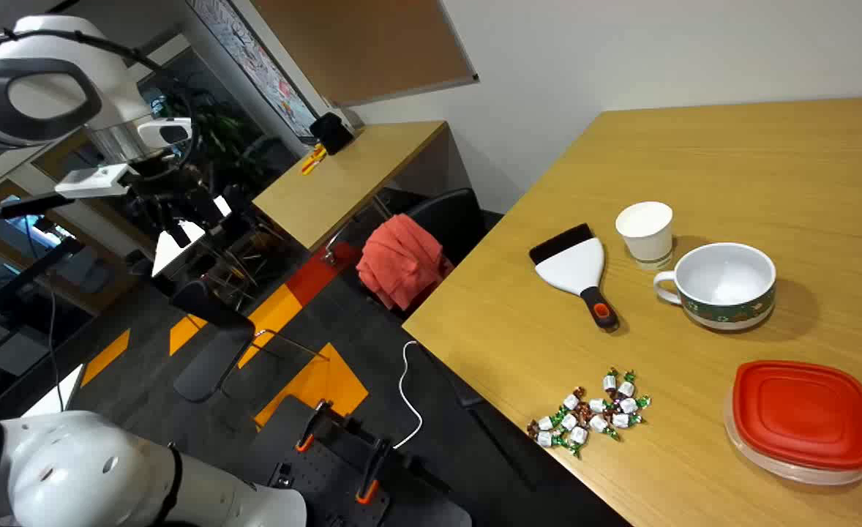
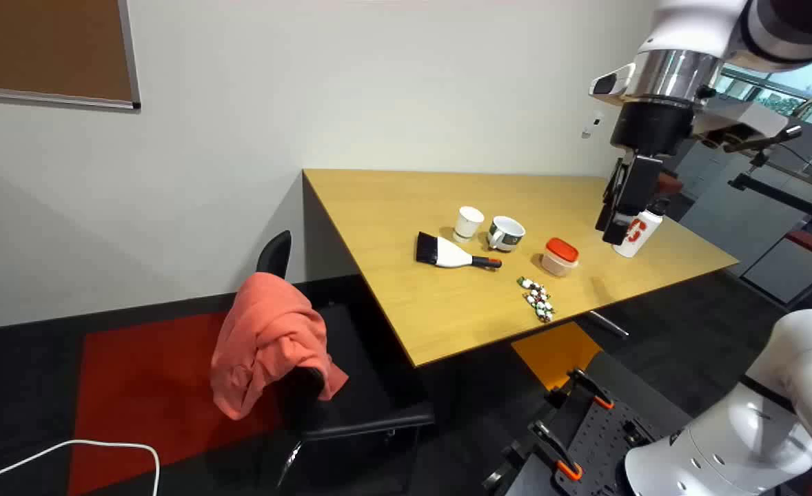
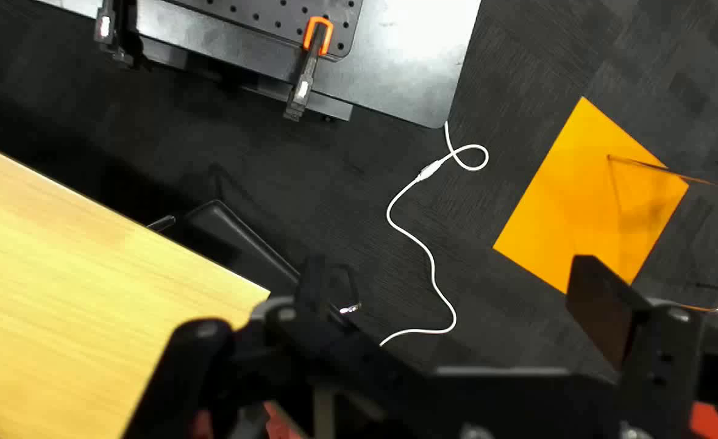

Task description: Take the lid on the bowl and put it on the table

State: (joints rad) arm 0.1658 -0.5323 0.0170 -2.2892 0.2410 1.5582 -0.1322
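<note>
The red lid [image 1: 804,413] is a flat, rounded-square piece with a raised rim. It sits on the clear bowl [image 1: 797,468], near the table's edge. The lid [image 2: 562,249] and bowl [image 2: 557,264] show in both exterior views. The light-brown wooden table [image 1: 753,168] also shows at the left of the wrist view [image 3: 78,274]. My gripper [image 3: 449,262] is open, with its two fingers wide apart and nothing between them. It hangs high, away from the lid, over the dark floor beside the table. It also shows in both exterior views [image 1: 200,230] [image 2: 611,231]. The lid and bowl are outside the wrist view.
On the table are a white cup [image 1: 647,234], a mug with a dark green band [image 1: 727,282], a brush [image 1: 574,263] and several wrapped candies [image 1: 596,413]. A white bottle [image 2: 637,234] stands near the far edge. A chair with a red cloth [image 2: 268,337] is beside the table.
</note>
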